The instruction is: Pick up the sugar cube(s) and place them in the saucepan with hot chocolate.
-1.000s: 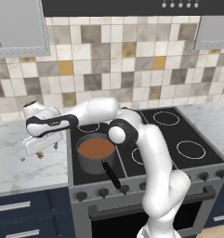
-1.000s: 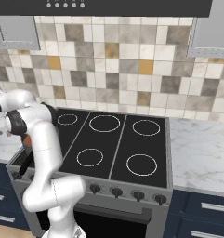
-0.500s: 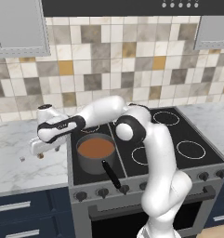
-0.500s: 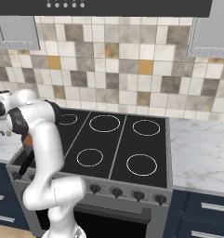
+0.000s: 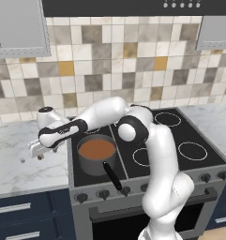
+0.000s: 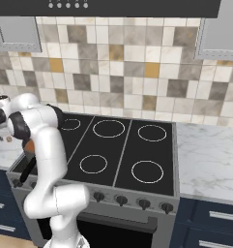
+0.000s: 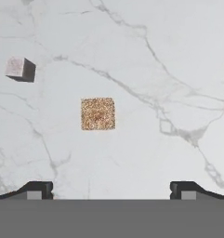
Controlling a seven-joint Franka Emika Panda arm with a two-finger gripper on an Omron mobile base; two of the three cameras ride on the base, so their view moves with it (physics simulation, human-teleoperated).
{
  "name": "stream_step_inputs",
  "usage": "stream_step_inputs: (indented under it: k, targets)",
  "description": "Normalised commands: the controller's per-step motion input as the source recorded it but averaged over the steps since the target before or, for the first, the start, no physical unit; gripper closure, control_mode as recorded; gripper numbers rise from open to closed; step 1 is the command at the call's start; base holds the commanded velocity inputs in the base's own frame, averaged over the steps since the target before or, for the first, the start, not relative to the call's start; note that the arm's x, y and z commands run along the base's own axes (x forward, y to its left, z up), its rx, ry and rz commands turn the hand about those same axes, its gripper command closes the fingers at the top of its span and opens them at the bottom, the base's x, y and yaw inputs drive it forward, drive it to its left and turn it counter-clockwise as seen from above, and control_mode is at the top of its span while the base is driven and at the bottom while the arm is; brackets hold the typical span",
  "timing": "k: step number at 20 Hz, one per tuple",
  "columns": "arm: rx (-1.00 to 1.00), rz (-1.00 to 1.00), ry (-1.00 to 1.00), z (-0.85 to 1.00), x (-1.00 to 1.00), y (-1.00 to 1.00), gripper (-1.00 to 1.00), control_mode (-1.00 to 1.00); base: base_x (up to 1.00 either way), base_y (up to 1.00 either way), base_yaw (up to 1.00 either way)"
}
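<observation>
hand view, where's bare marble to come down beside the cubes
Bare white marble counter lies right of and below the speckled orange-brown sugar cube. The upper left is tighter: the paler greyish-white cube sits there.

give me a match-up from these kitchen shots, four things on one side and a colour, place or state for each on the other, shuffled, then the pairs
Things
1. orange-brown sugar cube
2. pale sugar cube
3. saucepan
4. gripper

Descriptions
A. on the stove's front left burner, reddish-brown liquid inside
B. open, above the marble counter, holding nothing
C. speckled, near the middle of the hand view
D. greyish-white, toward the upper left of the hand view

Pairs: 1-C, 2-D, 3-A, 4-B
</observation>
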Motion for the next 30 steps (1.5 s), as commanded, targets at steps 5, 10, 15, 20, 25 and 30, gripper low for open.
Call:
stream_step_inputs:
  k: [5, 10, 15, 20, 25, 30]
  targets:
    - [0.00, 0.04, 0.00, 0.09, 0.35, 0.19, -1.00, -1.00, 0.00, 0.00, 0.00]
    - [0.00, 0.04, 0.00, -0.01, 0.06, 0.03, -1.00, -1.00, 0.00, 0.00, 0.00]
    - [0.00, 0.03, 0.00, 0.00, 0.00, 0.09, -1.00, -1.00, 0.00, 0.00, 0.00]
    - [0.00, 0.04, 0.00, -0.09, 0.00, 0.04, -1.00, -1.00, 0.00, 0.00, 0.00]
    - [0.00, 0.03, 0.00, -0.27, 0.02, 0.07, -1.00, -1.00, 0.00, 0.00, 0.00]
    - [0.00, 0.02, 0.00, -0.14, 0.05, 0.07, -1.00, -1.00, 0.00, 0.00, 0.00]
